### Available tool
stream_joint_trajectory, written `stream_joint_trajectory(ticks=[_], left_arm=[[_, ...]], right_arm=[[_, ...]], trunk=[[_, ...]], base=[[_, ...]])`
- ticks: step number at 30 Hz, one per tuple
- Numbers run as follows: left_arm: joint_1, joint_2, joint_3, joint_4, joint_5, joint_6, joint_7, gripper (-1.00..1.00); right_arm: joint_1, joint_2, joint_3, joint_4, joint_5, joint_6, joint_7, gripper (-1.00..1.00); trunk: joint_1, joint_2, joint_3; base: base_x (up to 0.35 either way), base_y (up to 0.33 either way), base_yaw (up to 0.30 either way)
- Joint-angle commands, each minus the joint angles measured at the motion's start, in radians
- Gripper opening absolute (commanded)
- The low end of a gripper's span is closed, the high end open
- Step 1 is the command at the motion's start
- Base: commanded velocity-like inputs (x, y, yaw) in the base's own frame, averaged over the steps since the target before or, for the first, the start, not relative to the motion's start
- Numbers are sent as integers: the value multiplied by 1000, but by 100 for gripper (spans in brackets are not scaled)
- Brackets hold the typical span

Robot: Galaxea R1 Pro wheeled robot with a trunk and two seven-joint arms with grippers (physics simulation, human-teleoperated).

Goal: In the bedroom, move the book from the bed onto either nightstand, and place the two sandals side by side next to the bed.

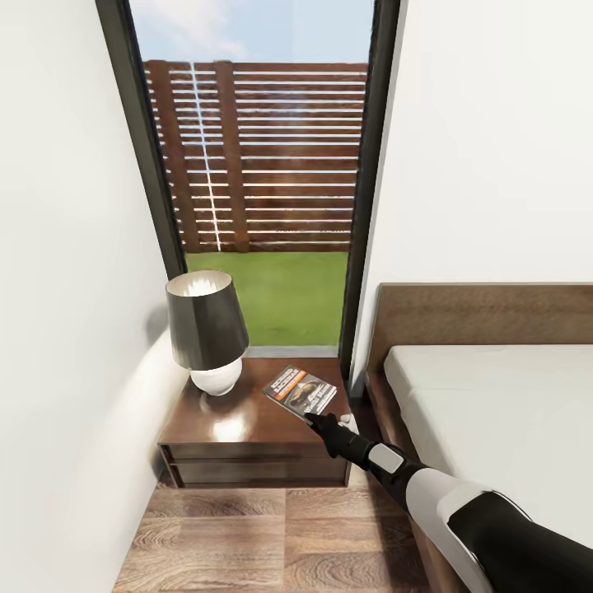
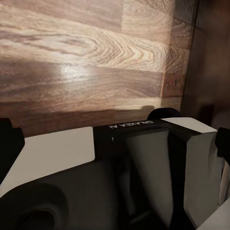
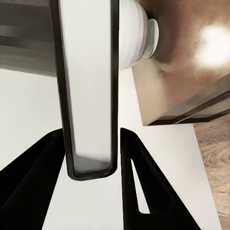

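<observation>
The book (image 1: 301, 389), dark-covered with an orange band, hangs tilted just over the right part of the dark brown nightstand (image 1: 239, 424). My right gripper (image 1: 317, 420) is shut on its near edge. In the right wrist view the book (image 3: 91, 86) stands edge-on between the two black fingers (image 3: 139, 182) of the right gripper (image 3: 91, 134), with the nightstand (image 3: 191, 81) beyond. The bed (image 1: 494, 412), with its off-white mattress and wooden headboard, lies to the right. My left gripper (image 2: 115, 143) hangs open over my own white body. The sandals are out of view.
A table lamp (image 1: 206, 329) with a black shade and white base stands on the nightstand's left half, its base (image 3: 139, 33) also seen from the right wrist. A tall window (image 1: 263, 181) is behind, a white wall hugs the left, and wooden floor (image 1: 247, 535) runs in front.
</observation>
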Motion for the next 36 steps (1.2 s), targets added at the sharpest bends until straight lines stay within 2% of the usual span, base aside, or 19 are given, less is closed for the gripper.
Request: stream_joint_trajectory(ticks=[1,36], left_arm=[[0,0,8,-1,-6,9,-2,100],[0,0,8,-1,-6,9,2,100]], right_arm=[[-1,0,6,1,-11,6,2,-100],[-1,-1,4,3,-13,6,2,-100]], trunk=[[0,0,-1],[0,0,-1]], base=[[60,0,0],[193,0,0]])
